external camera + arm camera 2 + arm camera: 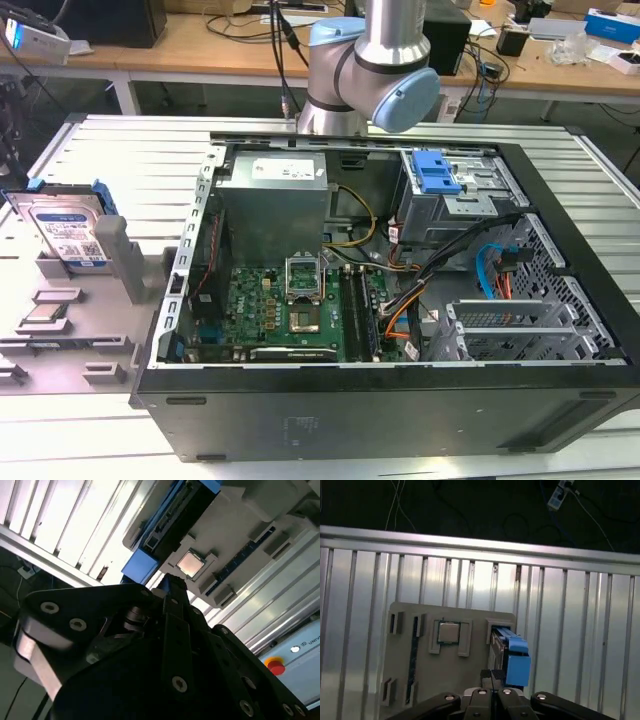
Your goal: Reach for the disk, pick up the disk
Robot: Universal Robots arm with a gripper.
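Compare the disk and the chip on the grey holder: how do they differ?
The disk stands on edge in its slot; the chip lies flat in a recess. The disk is much larger than the chip. The disk has a blue frame and a printed label; the chip is plain silver. Both sit on the same grey holder.

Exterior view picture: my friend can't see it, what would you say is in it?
A blue-framed disk stands on edge in a grey holder at the exterior view's left. Beside it, an open computer case lies on a ribbed metal table, with a robot arm rising behind it.
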